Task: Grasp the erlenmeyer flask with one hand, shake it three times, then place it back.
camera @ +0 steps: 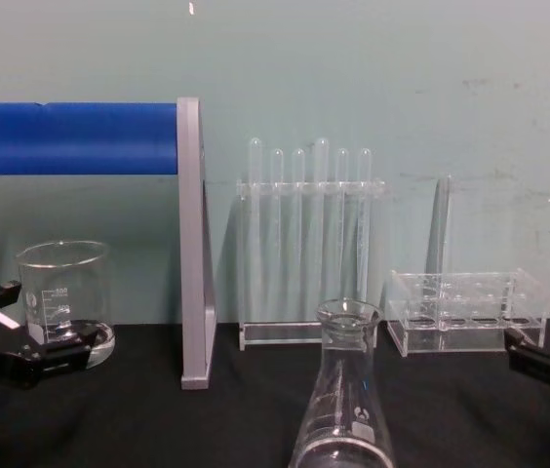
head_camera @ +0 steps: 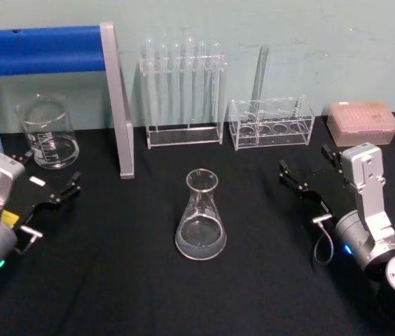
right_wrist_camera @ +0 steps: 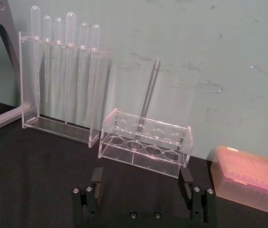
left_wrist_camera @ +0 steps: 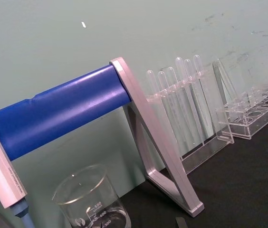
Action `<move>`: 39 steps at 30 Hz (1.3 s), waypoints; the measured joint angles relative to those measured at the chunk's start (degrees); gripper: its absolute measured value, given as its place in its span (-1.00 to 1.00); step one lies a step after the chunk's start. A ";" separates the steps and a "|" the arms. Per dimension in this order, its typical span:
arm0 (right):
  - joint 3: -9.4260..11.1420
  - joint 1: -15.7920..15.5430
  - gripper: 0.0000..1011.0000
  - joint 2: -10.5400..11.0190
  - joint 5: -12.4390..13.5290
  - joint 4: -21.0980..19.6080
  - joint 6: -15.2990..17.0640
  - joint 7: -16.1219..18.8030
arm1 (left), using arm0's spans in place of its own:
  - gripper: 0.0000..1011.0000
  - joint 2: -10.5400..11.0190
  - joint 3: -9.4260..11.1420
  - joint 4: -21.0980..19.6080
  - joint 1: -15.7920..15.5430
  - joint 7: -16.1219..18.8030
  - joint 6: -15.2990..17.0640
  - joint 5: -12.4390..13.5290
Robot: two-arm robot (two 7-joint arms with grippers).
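The erlenmeyer flask [head_camera: 201, 220] stands upright on the black table, midway between my two arms; the chest view shows it close in front [camera: 346, 400]. It is clear glass, with a small white logo low on its side. My left gripper [head_camera: 47, 175] hovers open at the table's left, well apart from the flask, with a small white label by its fingers; the chest view has it low on the left [camera: 21, 327]. My right gripper [head_camera: 306, 162] is open at the right, also away from the flask. In the right wrist view its fingers [right_wrist_camera: 96, 178] stand wide apart with nothing between them.
A glass beaker [head_camera: 47, 133] sits just beyond the left gripper. A grey stand with a blue bar [head_camera: 117, 105] rises at back left. A test tube rack [head_camera: 183, 91], a low rack with a glass rod [head_camera: 271, 122] and a pink box [head_camera: 362, 122] line the back.
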 joint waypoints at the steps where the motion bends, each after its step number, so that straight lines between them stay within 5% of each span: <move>1: 0.00 0.00 0.98 0.01 0.01 -0.02 0.00 0.01 | 0.98 0.00 0.00 0.00 0.00 0.00 0.00 0.00; 39: -0.07 -0.09 0.98 0.12 0.28 -0.25 0.09 0.12 | 0.98 0.00 0.00 0.00 0.00 0.00 0.00 0.00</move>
